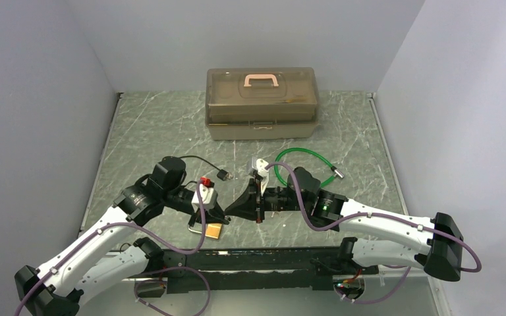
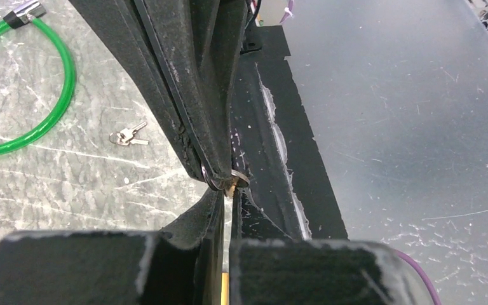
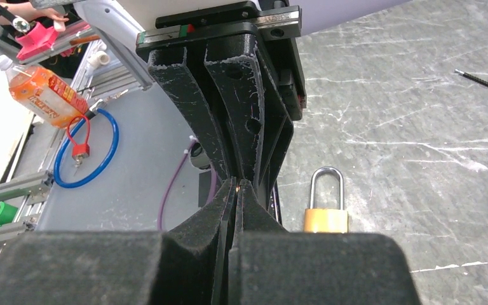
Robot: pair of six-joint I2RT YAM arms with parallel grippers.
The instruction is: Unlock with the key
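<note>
My two grippers meet tip to tip high over the table's front. The left gripper (image 1: 219,214) and the right gripper (image 1: 234,209) both pinch a small brass key (image 2: 231,189), whose ring (image 2: 240,176) shows beside the right fingers (image 2: 197,95). In the right wrist view the right gripper (image 3: 237,187) is shut, with a brass glint at its tips, facing the left fingers (image 3: 229,121). In the left wrist view the left gripper (image 2: 229,194) is closed on the key's end. A brass padlock (image 1: 213,230) (image 3: 325,219) with a closed steel shackle lies flat below the grippers.
A brown toolbox (image 1: 261,102) with a pink handle stands at the back. A green cable lock (image 1: 303,164) (image 2: 51,101) lies behind the right gripper. Two spare keys (image 2: 127,136) rest near it. A black cable with a plug (image 1: 223,175) lies behind the left gripper.
</note>
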